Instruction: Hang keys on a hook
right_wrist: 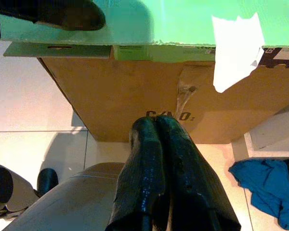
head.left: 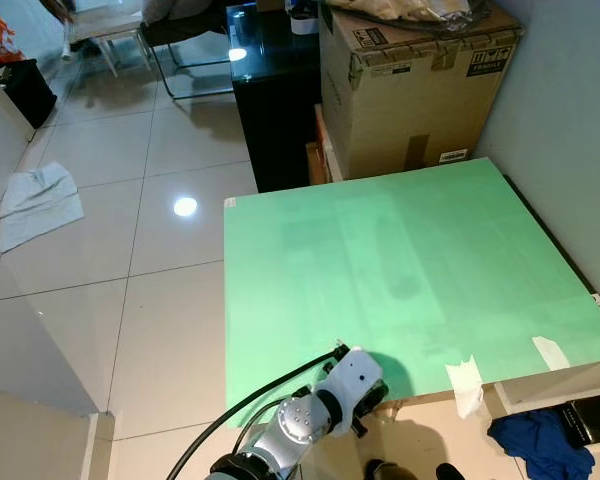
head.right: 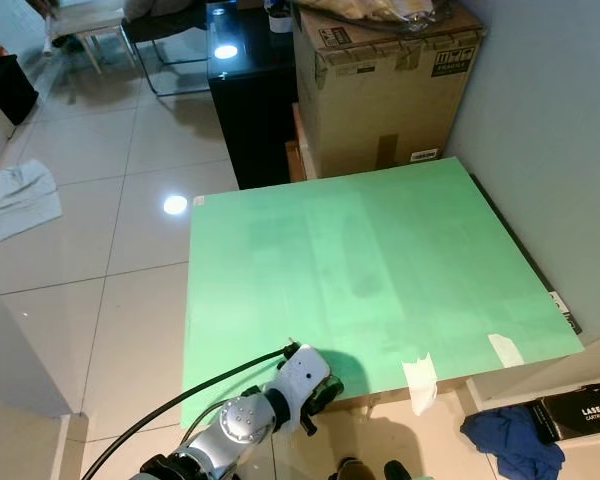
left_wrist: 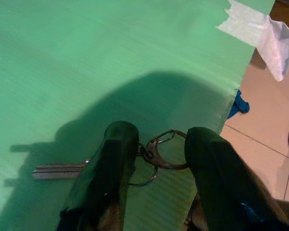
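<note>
Two black fingers of the left gripper (left_wrist: 156, 159) stood apart over the near edge of the green board (head.left: 400, 250), with the keys (left_wrist: 135, 163) lying flat on the board between them: a ring and a small metal clasp in the gap, one key blade poking out past the left finger. Nothing was clamped yet, so far as the wrist view showed; the jaws straddled the bunch rather than pinching it. From the head camera the same gripper sat at the board's front edge, its silver wrist and black cable trailing back toward the robot. The right gripper (right_wrist: 156, 144) hung idle just past the board's edge with its fingers pressed together on nothing, pointed at the brown box under the board. As for handling, I judged the keys light, hard and slick, loose on their ring, so they would swing and rattle once lifted (and could slide out of smooth pads). The ring or clasp looked the better place to grip, leaving an open loop to slip over a hook; taking the flat blade would risk it pivoting. Around the board were strips of white tape (head.left: 464, 385) at its front edge, a blue cloth (head.left: 540, 445) on the tiled floor, and a large cardboard box (head.left: 420, 80) behind. No hook could be made out.
</note>
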{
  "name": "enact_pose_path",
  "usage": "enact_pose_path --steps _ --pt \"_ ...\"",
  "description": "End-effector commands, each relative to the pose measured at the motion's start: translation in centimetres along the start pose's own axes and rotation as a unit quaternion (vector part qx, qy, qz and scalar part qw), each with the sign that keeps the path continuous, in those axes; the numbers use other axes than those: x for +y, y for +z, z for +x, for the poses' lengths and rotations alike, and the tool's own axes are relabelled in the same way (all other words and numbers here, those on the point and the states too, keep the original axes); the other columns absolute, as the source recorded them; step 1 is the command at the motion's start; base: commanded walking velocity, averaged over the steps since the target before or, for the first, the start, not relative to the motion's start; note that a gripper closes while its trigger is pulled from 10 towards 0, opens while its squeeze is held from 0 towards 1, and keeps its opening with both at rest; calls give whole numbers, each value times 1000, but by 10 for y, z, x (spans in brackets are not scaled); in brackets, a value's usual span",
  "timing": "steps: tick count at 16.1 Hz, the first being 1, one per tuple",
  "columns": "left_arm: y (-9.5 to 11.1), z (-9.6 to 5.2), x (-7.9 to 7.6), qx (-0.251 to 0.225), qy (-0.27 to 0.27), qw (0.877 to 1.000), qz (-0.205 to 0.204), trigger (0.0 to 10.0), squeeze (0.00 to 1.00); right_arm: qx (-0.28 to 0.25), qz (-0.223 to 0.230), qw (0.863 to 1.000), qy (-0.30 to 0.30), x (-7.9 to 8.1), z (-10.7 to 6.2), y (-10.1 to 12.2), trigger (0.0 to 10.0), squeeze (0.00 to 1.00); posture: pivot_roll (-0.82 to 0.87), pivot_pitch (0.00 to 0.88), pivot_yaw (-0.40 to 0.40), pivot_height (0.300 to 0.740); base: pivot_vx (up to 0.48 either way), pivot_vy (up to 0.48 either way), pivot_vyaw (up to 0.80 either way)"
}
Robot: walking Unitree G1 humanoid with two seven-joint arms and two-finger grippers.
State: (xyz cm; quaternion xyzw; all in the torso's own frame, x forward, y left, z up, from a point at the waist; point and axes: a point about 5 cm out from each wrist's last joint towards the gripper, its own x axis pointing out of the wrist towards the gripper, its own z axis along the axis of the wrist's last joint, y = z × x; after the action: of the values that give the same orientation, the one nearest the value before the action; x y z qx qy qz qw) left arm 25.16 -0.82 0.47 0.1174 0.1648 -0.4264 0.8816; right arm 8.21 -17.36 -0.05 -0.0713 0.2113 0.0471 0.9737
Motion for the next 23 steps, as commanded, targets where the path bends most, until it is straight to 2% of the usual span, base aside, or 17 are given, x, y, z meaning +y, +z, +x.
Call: enact_pose_path --steps 1,7,8,9,14,23 --pt "28 17 -19 -28 -29 999 -1 10000 0 7 5 1000 0 3 -6 -2 10000 0 -393 257 127 740 0 0 0" --pt "19 16 -27 -10 -32 999 18 10000 0 9 4 1000 1 6 -7 -2 10000 0 -397 250 133 740 0 0 0" --pt "17 16 -28 -2 -34 999 25 3686 0 9 3 1000 2 6 -7 -1 10000 0 -398 248 132 740 0 0 0" --pt "16 16 -28 0 -35 999 26 0 0 9 3 1000 2 7 -7 -1 10000 0 -399 246 131 740 0 0 0" --pt "12 15 -30 10 -47 997 55 0 0 7 2 1000 4 9 -8 3 10000 0 -397 244 131 740 0 0 0" --pt "16 15 -29 -4 -49 998 49 0 0 10 3 1000 3 9 -9 6 10000 0 -400 256 128 740 0 0 0"
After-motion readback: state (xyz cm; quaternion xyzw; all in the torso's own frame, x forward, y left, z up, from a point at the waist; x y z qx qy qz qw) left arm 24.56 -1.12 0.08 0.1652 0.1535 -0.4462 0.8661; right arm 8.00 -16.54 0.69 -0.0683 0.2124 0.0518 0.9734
